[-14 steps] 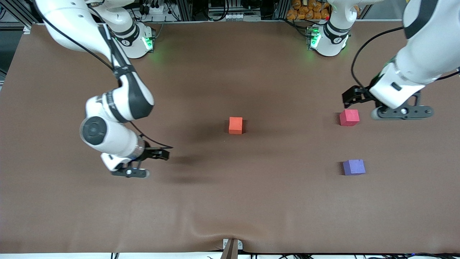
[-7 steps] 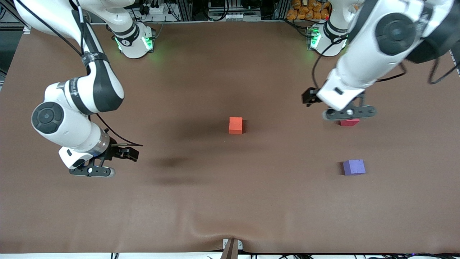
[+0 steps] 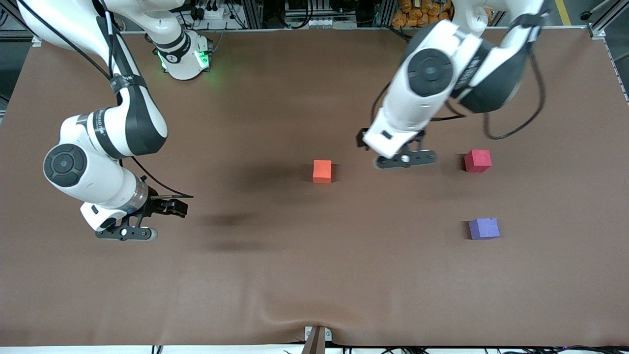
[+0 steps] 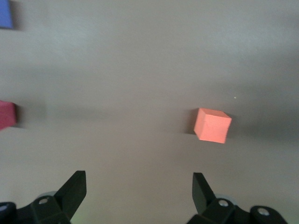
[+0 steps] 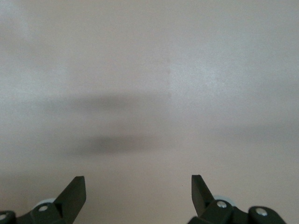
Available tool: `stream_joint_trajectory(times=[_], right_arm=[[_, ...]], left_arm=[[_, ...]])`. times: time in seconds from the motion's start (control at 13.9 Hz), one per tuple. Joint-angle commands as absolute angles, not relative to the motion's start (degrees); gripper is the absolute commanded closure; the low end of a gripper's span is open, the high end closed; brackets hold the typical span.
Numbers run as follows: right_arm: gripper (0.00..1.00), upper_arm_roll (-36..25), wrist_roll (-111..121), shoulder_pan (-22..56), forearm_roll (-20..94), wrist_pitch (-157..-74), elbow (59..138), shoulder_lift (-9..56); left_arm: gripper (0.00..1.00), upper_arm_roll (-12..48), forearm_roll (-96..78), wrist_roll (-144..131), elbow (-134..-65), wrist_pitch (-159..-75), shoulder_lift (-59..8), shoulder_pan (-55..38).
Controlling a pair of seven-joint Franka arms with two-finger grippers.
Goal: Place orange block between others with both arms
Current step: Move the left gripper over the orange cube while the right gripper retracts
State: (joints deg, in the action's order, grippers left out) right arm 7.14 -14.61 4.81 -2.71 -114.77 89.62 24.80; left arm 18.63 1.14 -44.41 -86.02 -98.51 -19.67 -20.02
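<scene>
Mid-table, the small matte orange foam cube (image 3: 322, 171) lies untouched; left gripper (image 3: 404, 160), wide open and empty, should centre over it before descending; right gripper (image 3: 128, 233), open and empty, waits.

The orange block (image 3: 322, 171) sat mid-table (image 3: 295, 275). Toward the left arm's end lay the others — the red block (image 3: 477, 161) level with it, the purple block (image 3: 484, 228) nearer the front camera. The left gripper (image 3: 404, 161) hung between orange and red blocks — the right gripper (image 3: 125, 233) well apart.
</scene>
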Motion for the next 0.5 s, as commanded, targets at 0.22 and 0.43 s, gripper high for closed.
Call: stream_joint_trajectory(times=[0.22, 0.43], right_arm=[[0.00, 8.00, -13.27, 3.08, -3.87, -114.52, 90.88, 23.73], [0.00, 8.09, -12.66, 2.90, -3.87, -114.52, 90.97, 23.91]], left_arm=[[0.00, 18.46, 4.82, -50.27, -86.83, -105.28, -26.89, -26.97], [0.00, 18.46, 5.71, -54.48, -89.11, -112.30, -29.78, -30.05]])
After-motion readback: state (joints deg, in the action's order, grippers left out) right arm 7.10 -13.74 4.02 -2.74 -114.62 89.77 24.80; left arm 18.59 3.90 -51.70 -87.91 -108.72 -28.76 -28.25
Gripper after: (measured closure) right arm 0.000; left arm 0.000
